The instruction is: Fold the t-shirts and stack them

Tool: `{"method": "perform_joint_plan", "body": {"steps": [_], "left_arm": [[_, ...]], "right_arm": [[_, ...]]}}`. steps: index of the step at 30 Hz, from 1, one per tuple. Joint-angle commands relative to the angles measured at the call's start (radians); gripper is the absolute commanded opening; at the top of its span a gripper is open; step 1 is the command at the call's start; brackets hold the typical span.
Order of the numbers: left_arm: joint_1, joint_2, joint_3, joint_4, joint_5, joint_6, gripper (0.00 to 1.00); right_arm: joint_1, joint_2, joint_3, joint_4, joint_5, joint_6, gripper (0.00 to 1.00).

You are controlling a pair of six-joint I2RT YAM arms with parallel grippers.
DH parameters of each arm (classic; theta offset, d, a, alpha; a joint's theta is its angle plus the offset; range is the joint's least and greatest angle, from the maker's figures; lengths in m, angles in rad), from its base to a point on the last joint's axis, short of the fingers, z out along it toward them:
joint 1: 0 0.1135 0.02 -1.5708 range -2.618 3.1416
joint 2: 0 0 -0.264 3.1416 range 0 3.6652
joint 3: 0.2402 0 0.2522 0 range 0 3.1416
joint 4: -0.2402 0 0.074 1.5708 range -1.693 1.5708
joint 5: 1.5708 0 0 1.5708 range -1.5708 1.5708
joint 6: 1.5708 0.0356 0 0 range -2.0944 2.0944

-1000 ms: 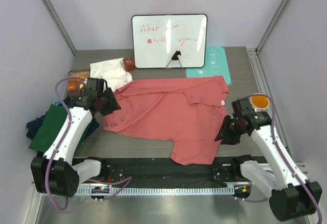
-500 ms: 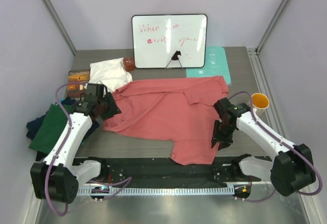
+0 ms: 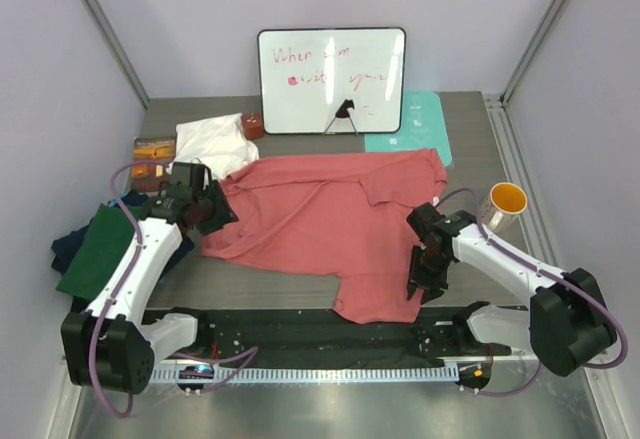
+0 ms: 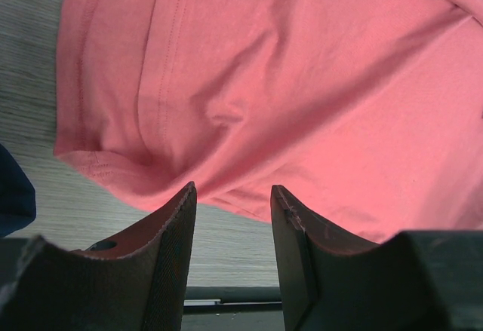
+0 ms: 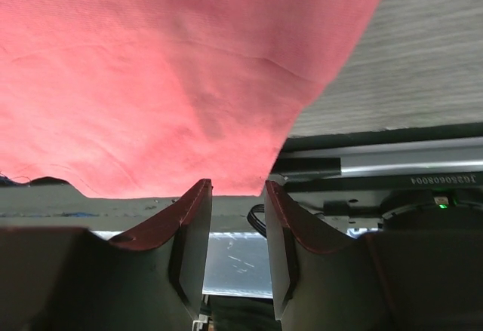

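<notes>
A large salmon-pink t-shirt (image 3: 330,219) lies spread across the middle of the table, its lower part reaching the near edge. My left gripper (image 3: 213,209) hovers at its left edge. In the left wrist view it (image 4: 232,189) is open, bare table in the gap and pink cloth (image 4: 302,97) just past the tips. My right gripper (image 3: 418,281) is over the shirt's near right corner. It (image 5: 238,184) is open with nothing between the fingers, the hem (image 5: 189,120) just beyond them. A dark green t-shirt (image 3: 100,249) lies on a navy one (image 3: 62,249) at the far left.
A whiteboard (image 3: 332,79) stands at the back with a pale-teal mat (image 3: 415,129) beside it. A white cloth (image 3: 215,144), a small brown object (image 3: 253,124) and a flat orange-brown packet (image 3: 155,149) sit back left. A mug with an orange inside (image 3: 505,201) is at the right.
My right arm has lowered towards the pink shirt's near right corner. The left gripper has barely shifted and the shirt lies as before.
</notes>
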Motion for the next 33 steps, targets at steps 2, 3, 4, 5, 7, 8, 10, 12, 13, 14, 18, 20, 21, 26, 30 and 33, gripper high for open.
{"method": "perform_joint_plan", "body": {"steps": [2,3,4,5,7,8,10,12,13,14,18,20,21,26,30,33], "left_arm": [[-0.003,0.006,0.012,0.031,0.016,-0.019,0.45],[-0.003,0.006,0.017,0.026,0.016,-0.019,0.45],[-0.003,0.011,0.02,0.026,0.014,-0.019,0.45],[-0.003,0.012,0.03,0.02,0.011,-0.017,0.45],[-0.003,0.017,0.041,0.014,0.013,-0.014,0.45],[-0.003,0.023,0.052,0.008,0.013,-0.013,0.45],[-0.003,0.026,0.06,0.006,0.014,-0.011,0.45],[-0.003,0.031,0.063,0.009,0.019,-0.013,0.45],[-0.004,0.032,0.063,0.014,0.02,-0.014,0.45],[-0.003,0.041,0.064,0.015,0.025,-0.014,0.45],[-0.003,0.064,0.064,0.017,0.039,-0.007,0.45],[-0.003,0.069,0.067,0.017,0.039,-0.002,0.45],[-0.003,0.072,0.07,0.015,0.042,0.0,0.45],[-0.003,0.08,0.086,0.017,0.063,0.004,0.45],[-0.003,0.09,0.095,0.017,0.077,0.013,0.45],[-0.003,0.1,0.104,0.015,0.086,0.018,0.45]], "right_arm": [[0.022,0.052,-0.024,0.078,-0.033,0.046,0.4],[0.027,0.06,-0.025,0.09,-0.035,0.049,0.4],[0.028,0.073,-0.027,0.092,-0.035,0.051,0.4],[0.031,0.077,-0.027,0.092,-0.033,0.054,0.4],[0.035,0.069,-0.03,0.092,-0.038,0.061,0.4],[0.035,0.061,-0.038,0.09,-0.041,0.066,0.4],[0.035,0.026,-0.047,0.081,-0.042,0.098,0.4],[0.036,0.006,-0.067,0.084,-0.045,0.121,0.4],[0.036,0.003,-0.073,0.086,-0.047,0.144,0.4],[0.036,0.0,-0.079,0.078,-0.048,0.149,0.41],[0.042,-0.011,-0.07,0.04,-0.035,0.169,0.44],[0.045,-0.021,-0.07,0.029,-0.033,0.175,0.48],[0.045,-0.018,-0.07,0.03,-0.035,0.176,0.49],[0.056,0.031,-0.059,0.035,-0.022,0.187,0.51],[0.093,0.07,-0.059,0.061,-0.01,0.221,0.52],[0.1,0.11,-0.081,0.096,-0.033,0.224,0.52]]}}
